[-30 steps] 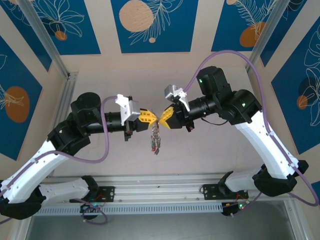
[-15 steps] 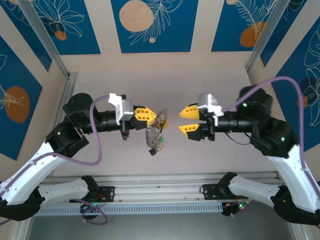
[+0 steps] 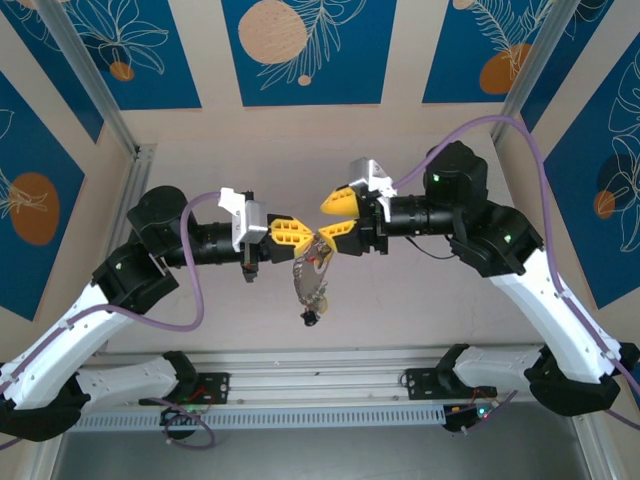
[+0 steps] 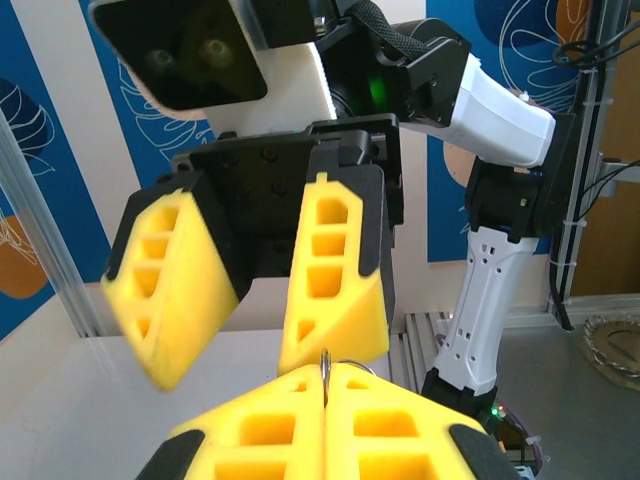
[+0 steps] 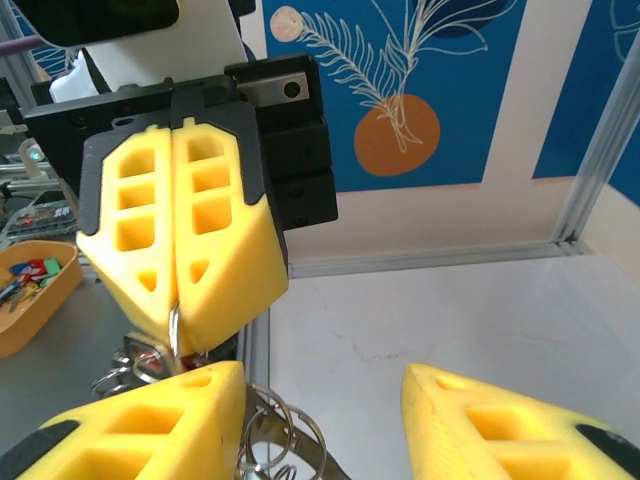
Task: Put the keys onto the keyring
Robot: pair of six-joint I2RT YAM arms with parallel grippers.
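Left of the keyring [image 3: 303, 268], you have the left gripper [image 3: 314, 238] with its 2 yellow fingers pressed flat together, the ring's thin wire pinched in the seam between them. From the left wrist camera you see just a short sliver of the keyring [image 4: 325, 362] poking out of that seam; the rest is hidden under the fingers. Below the pinch the loop hangs free in the air, and the keys [image 3: 313, 298] dangle from its lower end in a tight clump; from above you cannot count them or make out their colours.

Right of the keyring, the right gripper [image 3: 323, 222] faces the left one tip to tip, its 2 fingers spread well apart with nothing between them. Its lower finger sits right against the left gripper's tips; whether they touch, you cannot tell.

In the right wrist view, an orange tray [image 5: 40, 310] lies far left of the keyring, cut by the frame, holding coloured bits too small to name. The keyring [image 5: 174, 330] comes out of the closed left gripper [image 5: 178, 305], and several smaller rings [image 5: 272, 432] crowd just under it, partly cut off at the bottom edge.
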